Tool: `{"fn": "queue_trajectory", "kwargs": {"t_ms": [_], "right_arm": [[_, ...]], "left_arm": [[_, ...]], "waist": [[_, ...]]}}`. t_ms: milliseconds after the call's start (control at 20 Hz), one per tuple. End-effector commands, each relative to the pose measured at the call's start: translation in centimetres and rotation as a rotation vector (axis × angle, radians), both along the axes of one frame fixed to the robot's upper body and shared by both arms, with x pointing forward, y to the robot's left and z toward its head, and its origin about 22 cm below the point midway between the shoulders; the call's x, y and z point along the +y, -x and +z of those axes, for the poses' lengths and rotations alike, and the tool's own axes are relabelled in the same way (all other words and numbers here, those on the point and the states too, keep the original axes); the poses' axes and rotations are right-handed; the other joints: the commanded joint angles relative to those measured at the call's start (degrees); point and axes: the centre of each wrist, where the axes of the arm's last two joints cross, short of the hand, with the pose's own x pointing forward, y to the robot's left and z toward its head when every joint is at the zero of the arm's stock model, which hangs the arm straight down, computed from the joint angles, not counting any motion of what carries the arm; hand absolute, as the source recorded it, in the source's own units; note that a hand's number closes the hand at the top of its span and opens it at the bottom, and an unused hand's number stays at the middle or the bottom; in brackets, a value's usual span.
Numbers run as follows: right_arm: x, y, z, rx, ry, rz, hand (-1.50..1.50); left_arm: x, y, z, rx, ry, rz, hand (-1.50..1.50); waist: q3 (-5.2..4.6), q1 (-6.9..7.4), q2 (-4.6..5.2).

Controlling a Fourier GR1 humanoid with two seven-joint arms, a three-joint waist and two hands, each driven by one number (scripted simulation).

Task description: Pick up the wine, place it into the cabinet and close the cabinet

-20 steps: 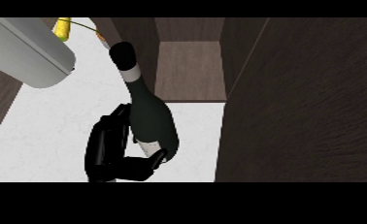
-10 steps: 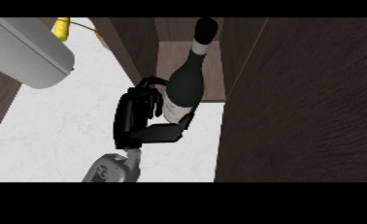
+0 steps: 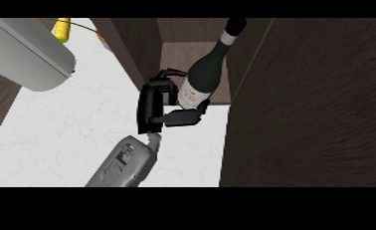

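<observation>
Currently, what I see: 1 hand on the feed, working at the open cabinet.
Hand: I have 1 black hand [image 3: 155, 105] on a grey forearm [image 3: 123, 164] coming up from the lower edge; I cannot tell from this view whether it is the left or the right.
Fingers: I see the fingers [image 3: 170, 74] curled over the upper side of the bottle's body and the thumb [image 3: 181, 118] under its base, so they are clamped on the bottle.
Wine: the dark green glass wine bottle [image 3: 209, 72] with a pale label lies tilted, neck pointing up and to the right, black-capped top toward the cabinet's back.
Place of wine: its body sits in the mouth of the dark brown wooden cabinet [image 3: 301, 104], between the left wall and the wide dark panel on the right.
Bench: a white speckled bench [image 3: 66, 124] runs under the hand.
Other things: a grey rounded appliance [image 3: 33, 57] sits at upper left, with a yellow object [image 3: 63, 29] just behind it.
</observation>
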Motion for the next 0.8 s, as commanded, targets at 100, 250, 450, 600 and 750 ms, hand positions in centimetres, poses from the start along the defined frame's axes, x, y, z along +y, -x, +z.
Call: {"fn": "queue_trajectory", "kwargs": {"t_ms": [100, 250, 450, 600, 750], "right_arm": [[0.9, 0.5, 1.7, -0.019, -0.032, 0.015, -1.50], [0.4, 0.5, -0.4, -0.018, -0.054, 0.018, -1.50], [-0.5, 0.7, 0.4, 0.015, -0.042, 0.032, -1.50], [-0.1, 0.2, 1.3, -0.008, -0.058, 0.023, -1.50], [0.7, 0.5, -0.1, -0.005, -0.066, 0.002, -1.50]], "left_arm": [[0.9, -0.7, -4.2, 0.015, -0.041, 0.031, 1.50], [-1.8, -2.6, -2.2, 0.027, -0.055, 0.054, 1.50], [-1.4, -1.7, -4.6, 0.015, -0.054, 0.030, 1.50], [-0.5, -4.2, -4.2, 0.010, -0.016, 0.031, 1.50], [-2.2, -4.5, -2.0, 0.001, 0.000, 0.006, 1.50]], "waist": [[-0.03, 0.02, 0.07], [0.00, -0.69, 0.12], [-0.02, -0.68, 0.10], [-0.03, -0.54, 0.15], [-0.01, -0.42, 0.06]]}}
